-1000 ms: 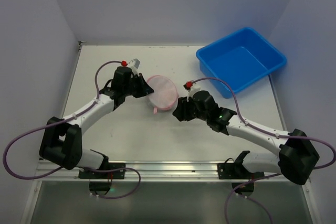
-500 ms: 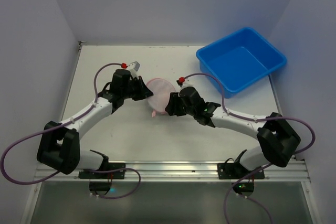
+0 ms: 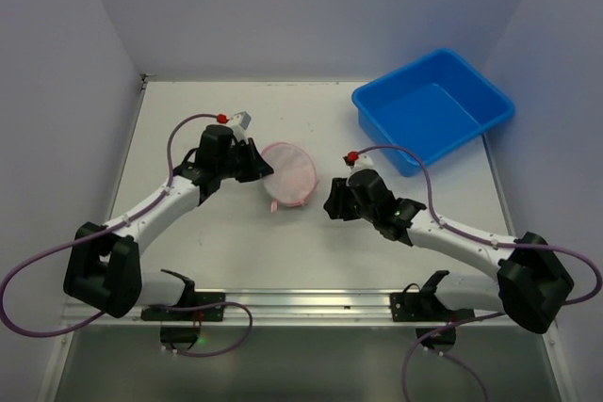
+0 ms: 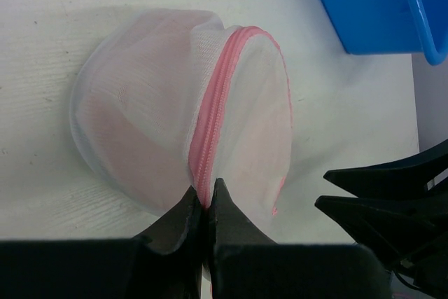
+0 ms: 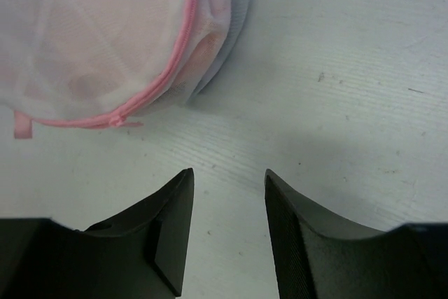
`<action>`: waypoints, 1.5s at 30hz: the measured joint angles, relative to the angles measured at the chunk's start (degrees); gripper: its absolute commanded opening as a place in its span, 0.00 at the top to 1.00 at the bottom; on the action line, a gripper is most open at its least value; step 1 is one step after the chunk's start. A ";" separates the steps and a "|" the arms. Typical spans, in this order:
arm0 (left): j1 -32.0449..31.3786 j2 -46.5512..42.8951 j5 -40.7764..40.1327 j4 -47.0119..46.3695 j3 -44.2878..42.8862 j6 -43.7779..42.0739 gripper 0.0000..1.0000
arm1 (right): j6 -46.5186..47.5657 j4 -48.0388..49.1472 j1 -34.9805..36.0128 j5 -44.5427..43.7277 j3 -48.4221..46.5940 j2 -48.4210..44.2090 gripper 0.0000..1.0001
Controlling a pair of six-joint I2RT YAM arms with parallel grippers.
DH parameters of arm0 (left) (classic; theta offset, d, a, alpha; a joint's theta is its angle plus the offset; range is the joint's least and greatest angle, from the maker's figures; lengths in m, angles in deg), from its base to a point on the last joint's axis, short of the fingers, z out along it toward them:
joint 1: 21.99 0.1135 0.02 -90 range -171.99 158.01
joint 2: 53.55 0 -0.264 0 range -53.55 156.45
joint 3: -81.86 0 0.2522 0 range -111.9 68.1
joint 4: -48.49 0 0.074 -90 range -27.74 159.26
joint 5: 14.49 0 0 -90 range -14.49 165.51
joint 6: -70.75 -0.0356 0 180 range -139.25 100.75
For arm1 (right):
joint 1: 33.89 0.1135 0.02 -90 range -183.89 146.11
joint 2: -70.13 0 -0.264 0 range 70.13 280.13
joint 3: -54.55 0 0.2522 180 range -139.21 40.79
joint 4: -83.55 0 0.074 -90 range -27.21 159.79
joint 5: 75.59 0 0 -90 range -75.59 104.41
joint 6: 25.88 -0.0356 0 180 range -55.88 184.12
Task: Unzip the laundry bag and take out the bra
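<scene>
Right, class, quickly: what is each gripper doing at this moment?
Left gripper: closed, pinching the laundry bag at its pink zipper trim.
Right gripper: open, holding nothing, beside the bag.

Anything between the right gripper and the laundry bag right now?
Nothing: the right wrist view shows only bare table between the open right gripper and the laundry bag, which it is not touching.
</scene>
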 measured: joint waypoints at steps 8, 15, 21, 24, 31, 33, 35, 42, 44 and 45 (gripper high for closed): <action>0.00 -0.72 0.24 0.66 0.00 -0.02 0.97 | 7.23 11.43 0.98 12.96 1.55 0.76 0.40; 0.00 -1.16 1.42 0.72 0.00 -0.02 0.97 | 12.46 24.11 1.38 20.79 1.84 8.74 0.39; 0.00 -1.55 1.73 0.94 0.00 -0.02 0.97 | 14.56 28.92 1.36 23.45 1.84 14.78 0.41; 0.00 -1.55 1.92 0.94 0.00 -0.02 0.97 | 15.08 30.03 1.25 24.06 1.84 15.82 0.44; 0.02 -1.55 2.14 0.94 0.00 -0.04 0.98 | 16.15 32.59 0.33 24.87 1.99 15.89 0.54; 0.04 -1.55 2.14 0.94 0.00 -0.07 0.98 | 16.28 33.53 -0.13 25.11 2.47 15.89 0.62; 0.07 -1.55 2.23 0.96 0.00 -0.07 0.98 | 16.46 33.79 -0.55 25.51 2.82 15.89 0.74; 0.04 -1.55 2.21 1.55 0.00 -1.18 0.98 | 16.76 34.45 -0.55 24.92 4.98 14.58 1.00; 0.04 -1.55 2.01 2.12 -0.02 -1.64 0.98 | 16.72 33.59 -0.55 23.78 5.66 13.14 1.00; 0.04 -1.55 1.97 2.38 -0.02 -1.73 0.98 | 16.74 33.18 -0.55 23.15 5.90 12.37 1.00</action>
